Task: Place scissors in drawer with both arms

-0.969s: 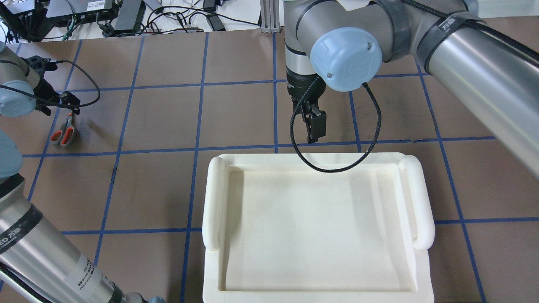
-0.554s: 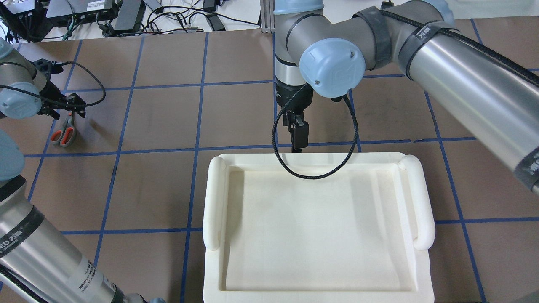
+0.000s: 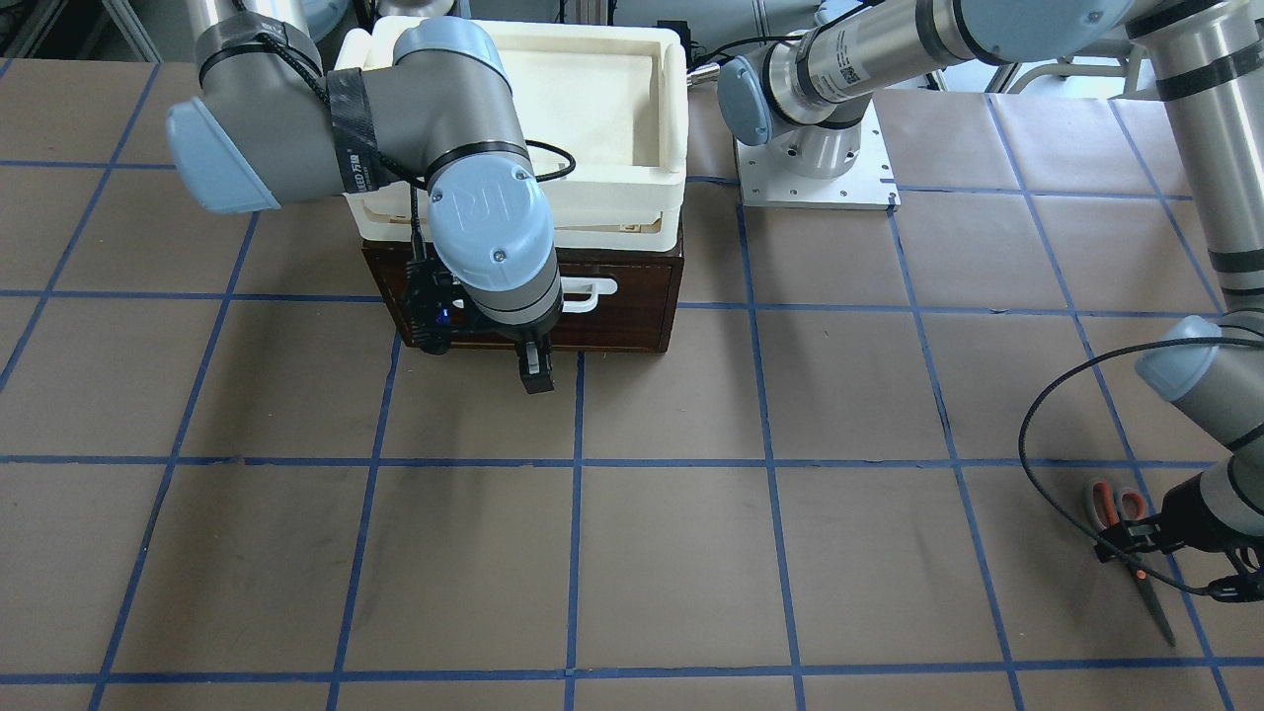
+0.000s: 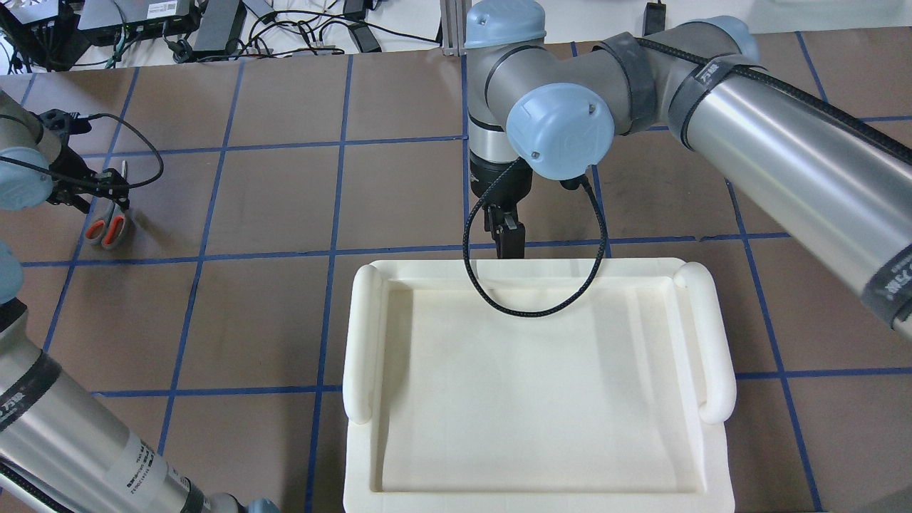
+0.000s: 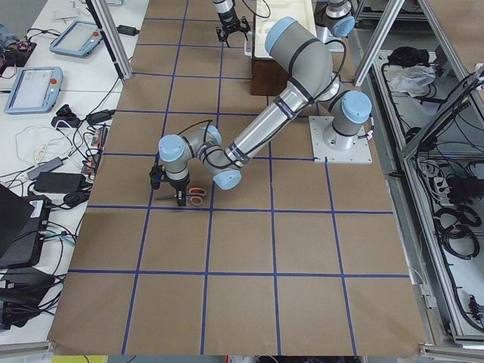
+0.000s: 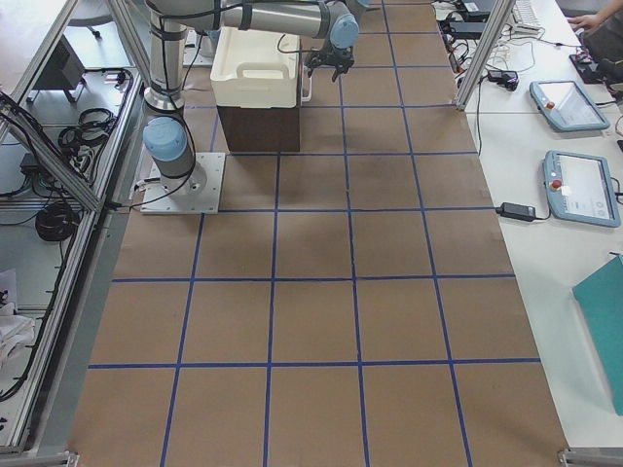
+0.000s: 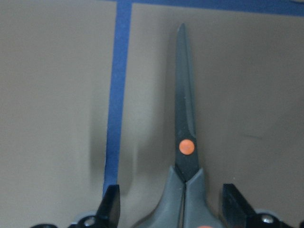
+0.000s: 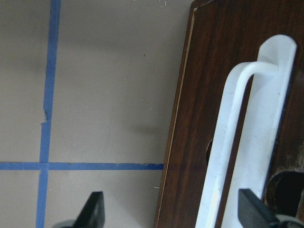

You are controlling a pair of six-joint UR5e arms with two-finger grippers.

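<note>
The scissors (image 4: 107, 226) lie flat on the table at the far left, orange-lined handles toward the robot. They also show in the front view (image 3: 1136, 563). My left gripper (image 4: 107, 184) is open and low over them. In the left wrist view its fingertips (image 7: 111, 204) stand either side of the grey neck, just behind the orange pivot (image 7: 186, 147). The dark brown drawer (image 3: 617, 316) sits shut under the white foam tray (image 4: 360, 342). My right gripper (image 4: 507, 239) is open in front of the drawer. In the right wrist view the white bar handle (image 8: 237, 142) lies toward its right fingertip.
The left arm's white base plate (image 3: 815, 168) stands beside the drawer box. Cables and electronics (image 4: 214, 28) lie beyond the table's far edge. Blue tape lines (image 4: 335, 249) grid the brown table.
My right gripper has dropped slightly and moved a little closer to the drawer front. My left gripper has shifted slightly over the scissors, whose blade tip now shows. The scissors have not moved.
</note>
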